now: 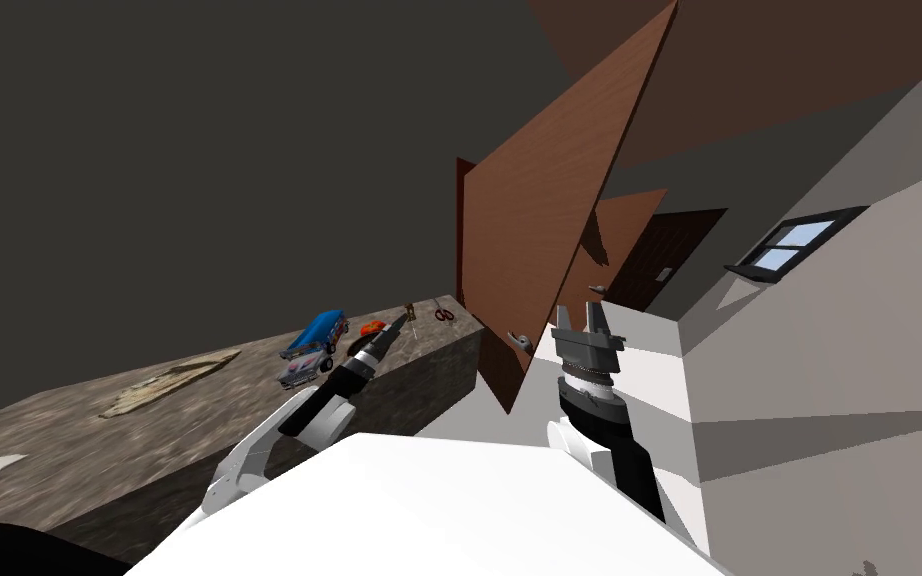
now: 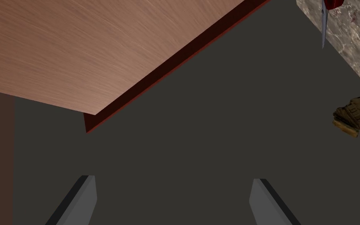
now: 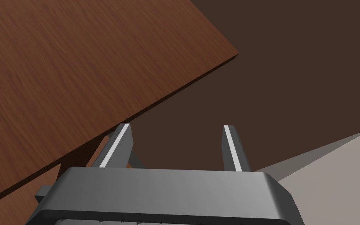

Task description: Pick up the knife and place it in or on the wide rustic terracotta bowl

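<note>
A stone-patterned counter point(image 1: 69, 440) runs from the lower left to the middle. My left gripper point(image 1: 401, 322) point(image 2: 173, 201) reaches over its far end, open and empty. Just behind its forearm lies a small orange-red thing point(image 1: 373, 327), partly hidden. A red-handled item point(image 1: 443, 314) lies near the counter's far corner. The left wrist view shows a grey pointed blade point(image 2: 323, 27) with a dark red top at the counter's edge point(image 2: 355, 43); I cannot tell if it is the knife. A brown tool point(image 2: 353, 116) lies beside it. My right gripper point(image 1: 581, 318) point(image 3: 177, 144) is open, off the counter.
A blue toy car point(image 1: 319, 333) and a silver one point(image 1: 299, 370) stand left of the left forearm. A flat tan piece point(image 1: 164, 385) lies further left. A brown wooden door point(image 1: 549, 220) with a handle point(image 1: 519, 338) stands open just past the counter's end, close to both grippers.
</note>
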Motion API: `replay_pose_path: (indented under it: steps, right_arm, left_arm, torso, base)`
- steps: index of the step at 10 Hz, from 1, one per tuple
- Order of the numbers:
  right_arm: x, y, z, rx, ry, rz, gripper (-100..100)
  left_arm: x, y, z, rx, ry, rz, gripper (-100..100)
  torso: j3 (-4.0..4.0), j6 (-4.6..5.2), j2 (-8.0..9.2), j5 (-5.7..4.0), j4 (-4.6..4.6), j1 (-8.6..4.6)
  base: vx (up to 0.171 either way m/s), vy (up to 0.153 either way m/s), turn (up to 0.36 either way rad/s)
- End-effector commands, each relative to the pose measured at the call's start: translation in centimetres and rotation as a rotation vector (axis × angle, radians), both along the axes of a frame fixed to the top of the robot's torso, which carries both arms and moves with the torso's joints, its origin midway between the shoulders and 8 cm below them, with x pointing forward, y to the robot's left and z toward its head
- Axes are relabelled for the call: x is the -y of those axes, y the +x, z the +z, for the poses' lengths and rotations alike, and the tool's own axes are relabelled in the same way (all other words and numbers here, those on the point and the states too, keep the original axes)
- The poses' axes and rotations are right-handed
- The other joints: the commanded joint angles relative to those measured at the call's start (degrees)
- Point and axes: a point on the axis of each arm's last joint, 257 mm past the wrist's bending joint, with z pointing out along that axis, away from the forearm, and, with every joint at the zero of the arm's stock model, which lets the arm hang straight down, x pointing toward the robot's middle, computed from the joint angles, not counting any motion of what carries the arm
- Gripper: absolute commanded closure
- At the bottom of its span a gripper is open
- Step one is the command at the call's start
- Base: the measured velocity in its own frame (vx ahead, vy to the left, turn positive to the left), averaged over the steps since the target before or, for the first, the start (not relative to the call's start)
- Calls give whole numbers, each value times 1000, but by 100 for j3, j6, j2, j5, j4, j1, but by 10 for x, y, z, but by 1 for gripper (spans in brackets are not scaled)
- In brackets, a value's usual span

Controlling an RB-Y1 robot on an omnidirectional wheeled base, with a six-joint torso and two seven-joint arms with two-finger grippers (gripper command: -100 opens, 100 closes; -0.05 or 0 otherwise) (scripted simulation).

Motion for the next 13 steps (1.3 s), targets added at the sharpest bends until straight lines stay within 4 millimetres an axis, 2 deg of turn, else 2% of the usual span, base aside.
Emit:
replay_pose_path:
  steps: [1,2,4,5,6,7,8,9,10,11,13]
  right_arm:
    - [0,0,0,0,0,0,0]
    - [0,0,0,0,0,0,0]
    - [0,0,0,0,0,0,0]
    - [0,0,0,0,0,0,0]
    - [0,0,0,0,0,0,0]
    - [0,0,0,0,0,0,0]
    - [0,0,0,0,0,0,0]
    - [0,0,0,0,0,0,0]
    - [0,0,0,0,0,0,0]
    - [0,0,0,0,0,0,0]
    - [0,0,0,0,0,0,0]
  left_arm:
    - [-3,3,-20,-69,38,-3,-100]
    - [-5,4,-23,-81,50,-2,-100]
    - [-13,8,-49,-177,98,-2,-100]
    - [-16,8,-53,-193,117,0,-100]
    - [-23,9,-70,-252,137,8,-100]
    - [-24,8,-70,-254,151,5,-100]
    - [-33,8,-86,-313,175,13,-100]
    - [-34,8,-87,-317,184,13,-100]
    - [-45,6,-104,-378,207,24,-100]
    - [-46,6,-104,-382,216,24,-100]
    - [-73,-2,-137,-504,253,52,-100]
  torso:
    - [0,0,0,0,0,0]
    - [1,1,1,0,0,0]
    - [-2,-1,-4,0,-1,-2]
    - [-3,0,-6,-1,-1,-6]
    - [-5,-2,-9,-1,-2,-5]
    - [-7,-1,-13,-2,-3,-8]
    - [-9,-2,-15,-2,-3,-9]
    - [-11,-1,-19,-2,-4,-11]
    - [-11,-3,-19,-2,-4,-11]
    - [-13,-1,-23,-3,-5,-15]
    - [-15,-1,-26,-3,-6,-13]
  base:
    - [-35,15,-181]
    - [-27,15,-37]
    - [-16,2,-94]
    - [-7,-2,-49]
    - [5,-12,-96]
    - [9,-10,-43]
    - [17,-18,-84]
    - [16,-14,-48]
    - [31,-26,-98]
    - [28,-22,-39]
    - [51,-33,-106]
